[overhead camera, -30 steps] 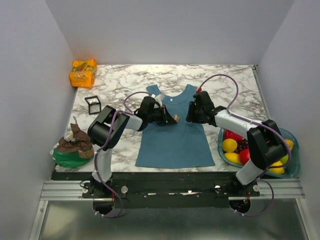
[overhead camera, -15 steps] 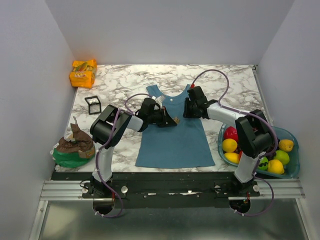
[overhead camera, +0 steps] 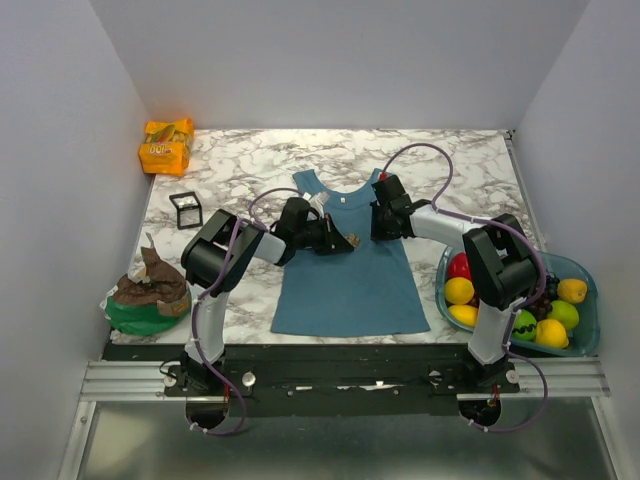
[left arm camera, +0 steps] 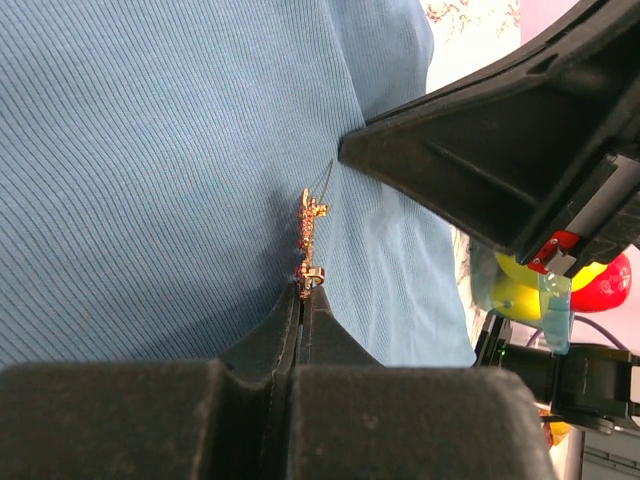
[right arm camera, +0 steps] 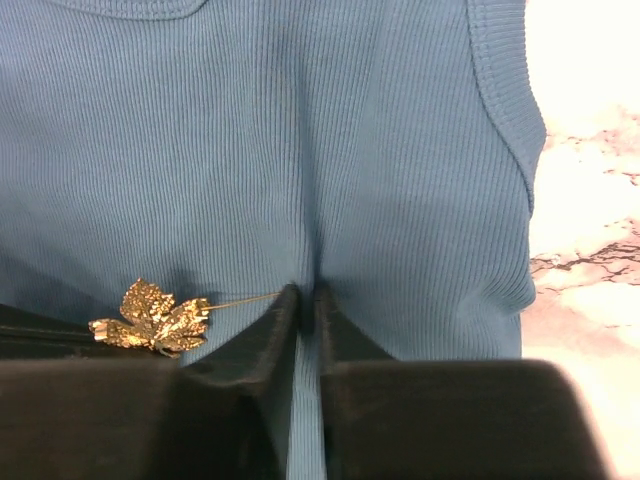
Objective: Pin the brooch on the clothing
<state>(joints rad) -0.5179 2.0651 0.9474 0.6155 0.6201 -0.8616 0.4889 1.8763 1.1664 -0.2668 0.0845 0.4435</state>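
Observation:
The clothing point(overhead camera: 350, 285) is a teal-blue tank top lying flat on the marble table, neck to the far side. The brooch point(right arm camera: 150, 315) looks like a small golden leaf with a thin pin; it shows edge-on in the left wrist view point(left arm camera: 308, 232). My left gripper point(left arm camera: 303, 292) is shut on the brooch's lower end and holds it against the upper chest of the top point(left arm camera: 150, 160). My right gripper point(right arm camera: 305, 295) is shut on a raised fold of the fabric point(right arm camera: 330, 150), just right of the pin's tip. From above, both grippers, left point(overhead camera: 348, 240) and right point(overhead camera: 380, 230), meet below the neckline.
An orange snack packet point(overhead camera: 167, 145) lies at the far left. A small black-framed clear box point(overhead camera: 185, 209) stands left of the top. A green bag with brown contents point(overhead camera: 148, 295) sits near left. A teal bowl point(overhead camera: 588, 330) of fruit sits near right.
My right arm's elbow has swung left and its gripper has shifted slightly toward the neckline. My left gripper has stayed put with the brooch.

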